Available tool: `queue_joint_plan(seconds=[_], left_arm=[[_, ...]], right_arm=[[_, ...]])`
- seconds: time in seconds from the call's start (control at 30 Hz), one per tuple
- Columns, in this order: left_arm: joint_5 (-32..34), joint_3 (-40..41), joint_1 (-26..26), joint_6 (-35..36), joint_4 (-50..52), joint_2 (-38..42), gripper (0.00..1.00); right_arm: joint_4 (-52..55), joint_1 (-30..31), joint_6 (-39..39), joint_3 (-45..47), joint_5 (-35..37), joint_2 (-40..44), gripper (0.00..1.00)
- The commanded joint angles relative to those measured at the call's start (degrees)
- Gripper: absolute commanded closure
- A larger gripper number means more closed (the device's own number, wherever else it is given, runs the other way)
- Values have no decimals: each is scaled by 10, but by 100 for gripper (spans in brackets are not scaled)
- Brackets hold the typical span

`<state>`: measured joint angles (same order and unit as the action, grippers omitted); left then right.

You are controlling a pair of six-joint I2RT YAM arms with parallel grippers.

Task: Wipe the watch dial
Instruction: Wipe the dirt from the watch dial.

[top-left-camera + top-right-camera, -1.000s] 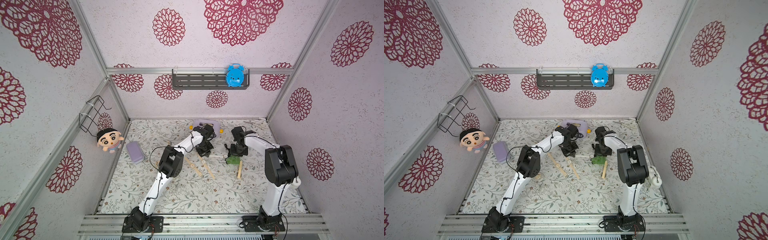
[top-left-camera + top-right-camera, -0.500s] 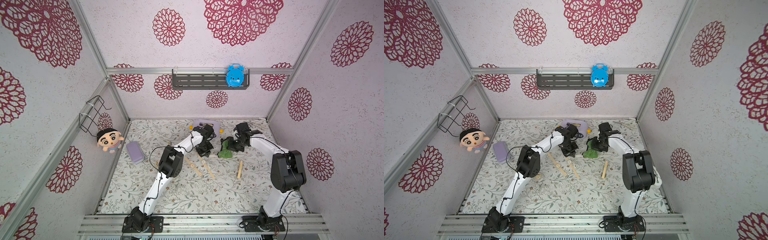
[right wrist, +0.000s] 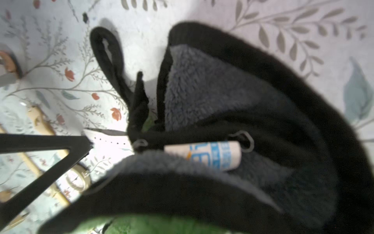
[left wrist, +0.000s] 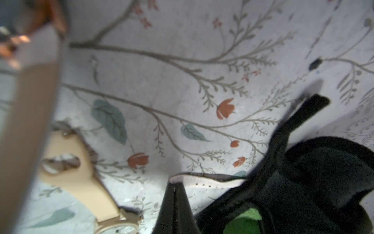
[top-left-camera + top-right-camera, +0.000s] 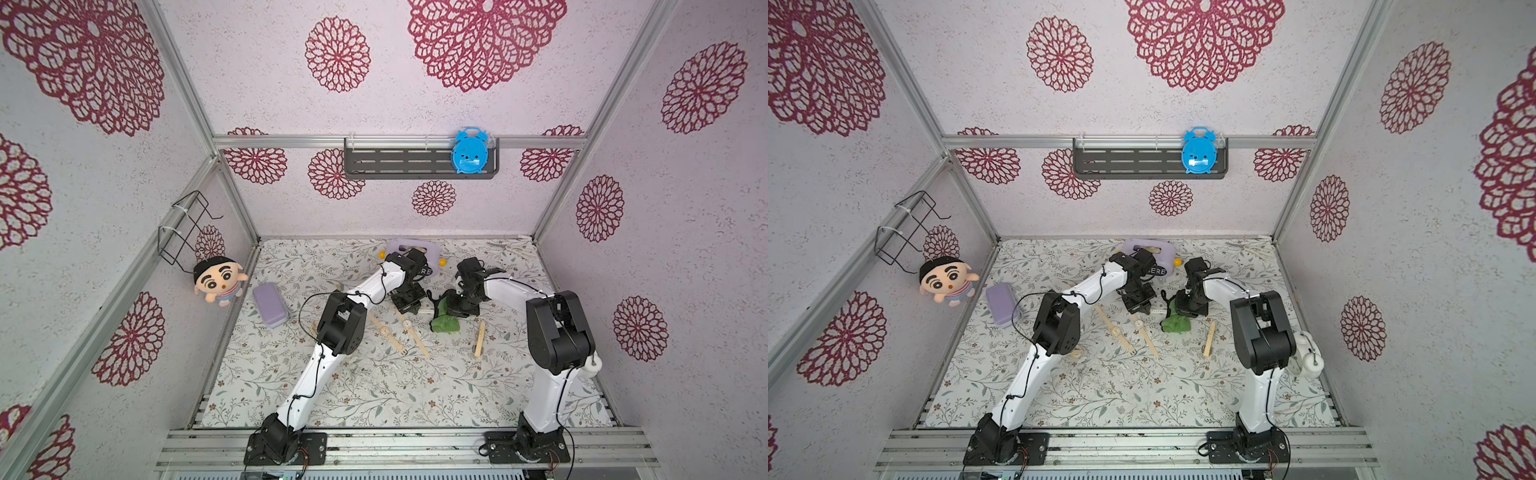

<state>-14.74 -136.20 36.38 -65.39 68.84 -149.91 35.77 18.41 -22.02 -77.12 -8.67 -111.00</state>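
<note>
Left gripper (image 4: 174, 185): fully closed, tips pinching the free end of the white watch (image 4: 204, 182) by its strap, low over the table (image 5: 374, 395). Right gripper (image 5: 457, 308): also clamped tight, on the cloth (image 3: 202, 91). Top views show the cloth's green side. The right wrist view shows grey fleece and black trim bunched around the fingers, plus a white-blue label.

Watch location: mid-back of the table, in the gap between the two grippers. In both top views it is only a short pale strip (image 5: 424, 311).

Long axis runs side to side across the table, from the left gripper's tips straight toward the right gripper. The perforated strap lies nearly flat, with a slight bow near the pinched end. Its far end goes under the cloth's black edge. Dial not visible, so can't tell which way it faces or whether the cloth touches it.

Vs a second ago: left arm and its grip unchanged. At the half-second mark the right arm had reached farther toward the back wall, carrying the cloth. It's now back, and the green wad sits nearer the left gripper than it did at the start.

Further out: beige watches (image 5: 385, 331) lie side by side just in front of the left gripper, and a beige strap (image 5: 479, 338) in front of the right one. Purple case (image 5: 270, 305) near the left wall.
</note>
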Motion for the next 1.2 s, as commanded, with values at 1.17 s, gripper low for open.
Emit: queue_joint_plan(seconds=[1.17], left_arm=[[66,27,-25,-13,54,-32,100]], right_arm=[[203,-109,24,-210,212,-112,100]])
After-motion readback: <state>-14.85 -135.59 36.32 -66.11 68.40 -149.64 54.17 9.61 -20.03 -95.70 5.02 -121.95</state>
